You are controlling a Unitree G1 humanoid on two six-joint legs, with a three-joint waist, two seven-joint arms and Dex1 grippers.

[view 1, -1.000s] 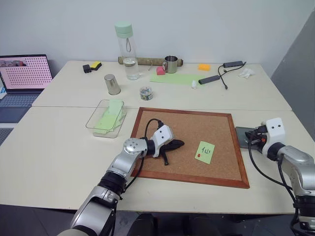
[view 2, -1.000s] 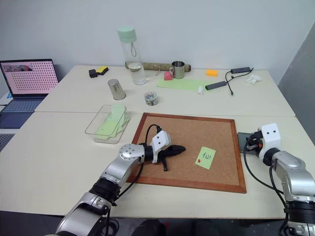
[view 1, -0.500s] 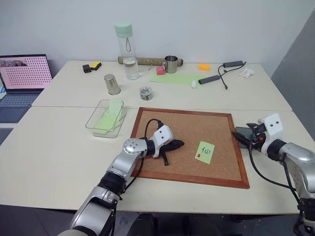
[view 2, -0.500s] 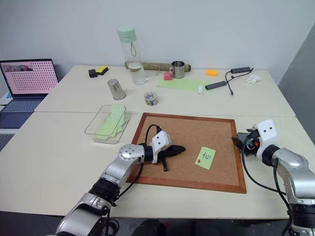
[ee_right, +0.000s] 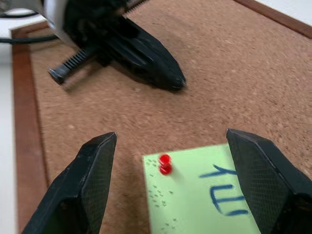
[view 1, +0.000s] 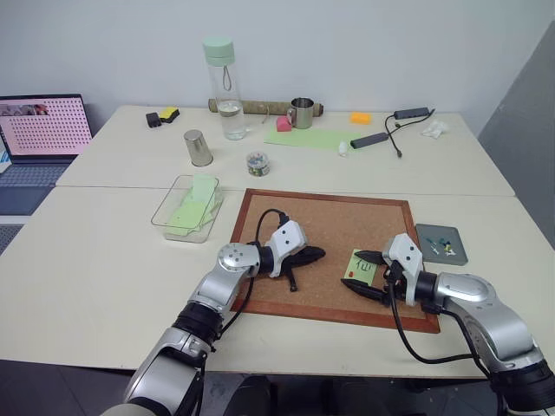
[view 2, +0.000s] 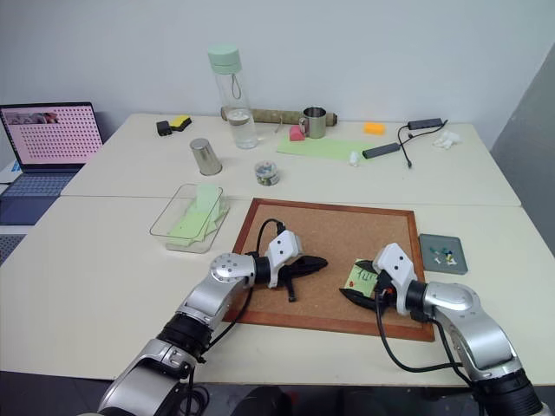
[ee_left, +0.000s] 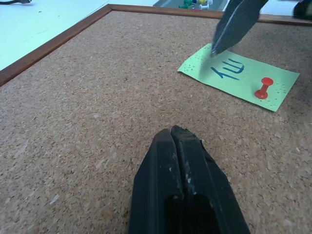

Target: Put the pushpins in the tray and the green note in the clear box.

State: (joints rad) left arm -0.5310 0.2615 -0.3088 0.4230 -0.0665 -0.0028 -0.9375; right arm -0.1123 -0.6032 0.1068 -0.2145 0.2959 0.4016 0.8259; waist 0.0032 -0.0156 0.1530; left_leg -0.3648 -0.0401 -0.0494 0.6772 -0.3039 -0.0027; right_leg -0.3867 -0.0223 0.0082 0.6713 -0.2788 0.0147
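1. The right gripper [view 2: 362, 282] hovers low over the green note [view 1: 361, 268], its jaws spread wide with nothing between them. The note lies on the corkboard [view 1: 334, 217] near the board's right edge, held by a red pushpin [ee_right: 165, 164] at one corner.
2. The left gripper [view 1: 314, 254] rests on the cork toward the board's middle, fingers pressed together and empty.
3. The tray [view 1: 440, 243] sits on the table just past the corkboard's right edge with a few pins already in it. The clear box [view 1: 186, 208] stands off the board's left far corner, well apart from the note.
4. Risk: the pin head is tiny against those wide fingers, so closing slightly off-centre could pinch the paper or tip the pin sideways rather than lift it.
5. Risk: pulling at a slant could drag or tear the note, since nothing presses it down.
6. Compared with a second ago, the right gripper has left the tray, swung across the board's right edge to the note, and opened from nearly closed. The left gripper has not shifted.
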